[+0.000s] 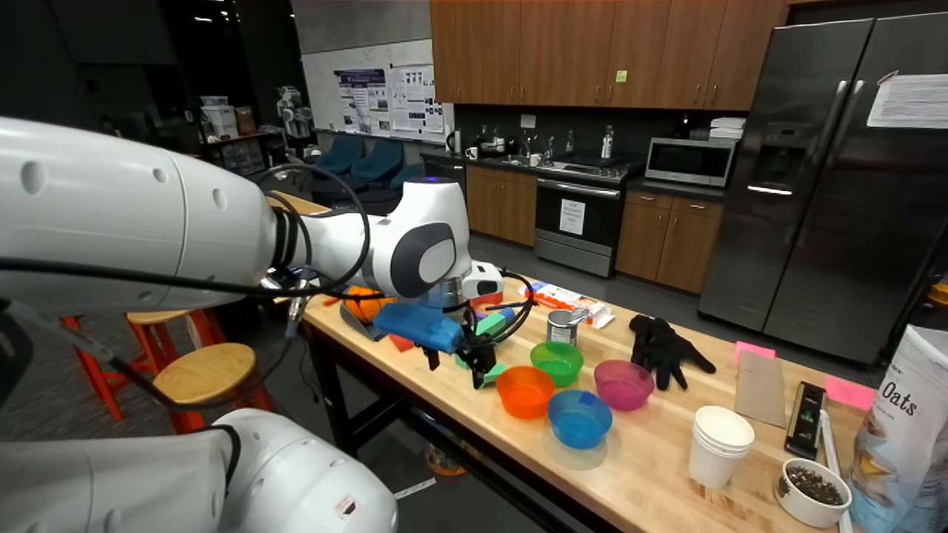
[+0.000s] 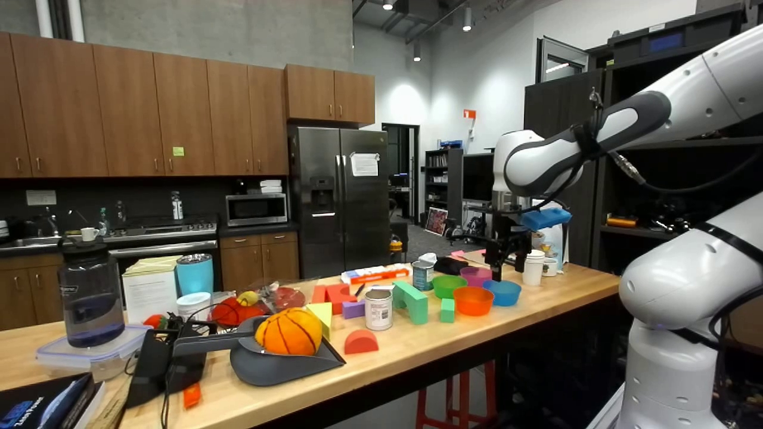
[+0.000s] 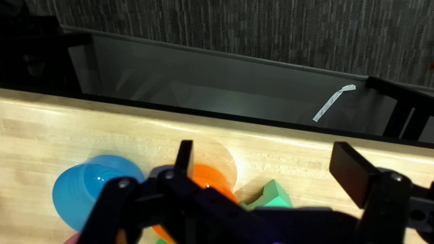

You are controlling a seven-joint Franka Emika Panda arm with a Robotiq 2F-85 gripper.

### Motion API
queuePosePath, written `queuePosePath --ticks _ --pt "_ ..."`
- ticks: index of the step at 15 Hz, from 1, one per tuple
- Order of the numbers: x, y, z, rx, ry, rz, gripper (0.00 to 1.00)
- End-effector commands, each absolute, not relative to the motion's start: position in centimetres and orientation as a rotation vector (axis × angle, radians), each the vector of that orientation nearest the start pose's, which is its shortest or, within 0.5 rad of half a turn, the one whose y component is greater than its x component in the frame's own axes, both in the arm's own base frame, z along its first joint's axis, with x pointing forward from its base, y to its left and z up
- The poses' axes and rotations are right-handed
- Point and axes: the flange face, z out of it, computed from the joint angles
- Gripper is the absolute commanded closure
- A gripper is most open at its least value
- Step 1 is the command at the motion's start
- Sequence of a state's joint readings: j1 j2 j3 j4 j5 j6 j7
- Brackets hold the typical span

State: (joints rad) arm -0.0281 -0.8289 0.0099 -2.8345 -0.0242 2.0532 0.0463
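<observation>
My gripper (image 1: 458, 370) is open and empty, held above the wooden table. In the wrist view its two fingers (image 3: 262, 156) stand wide apart with nothing between the pads. Below it is an orange bowl (image 1: 525, 403), partly hidden by a finger in the wrist view (image 3: 210, 176). A green block (image 3: 274, 195) shows below the jaws, partly covered by the gripper body. A blue bowl (image 1: 580, 428) stands beside the orange one. A green bowl (image 1: 557, 364) and a magenta bowl (image 1: 624, 389) stand behind. A green arch block (image 2: 412, 302) and a small green block (image 2: 447, 311) stand near the orange bowl.
Cans (image 2: 378, 311) stand among coloured blocks. A dustpan (image 2: 280, 366) holds an orange ball (image 2: 290, 332). A black glove (image 1: 663, 352), white cups (image 1: 718, 448), a bowl of dark bits (image 1: 813, 503) and an oats bag (image 1: 900, 429) are along the table. The table's edge runs below the gripper.
</observation>
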Motion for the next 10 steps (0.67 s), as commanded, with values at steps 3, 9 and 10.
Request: queuePosePath --ticks 3,9,10 --pt "29.9 -0.7 41.8 -3.168 0.090 -0.075 0.00" --pt "30.1 -0.5 42.6 -3.166 0.094 -0.084 0.00" --pt "30.3 -0.3 43.1 -3.159 0.092 -0.092 0.00"
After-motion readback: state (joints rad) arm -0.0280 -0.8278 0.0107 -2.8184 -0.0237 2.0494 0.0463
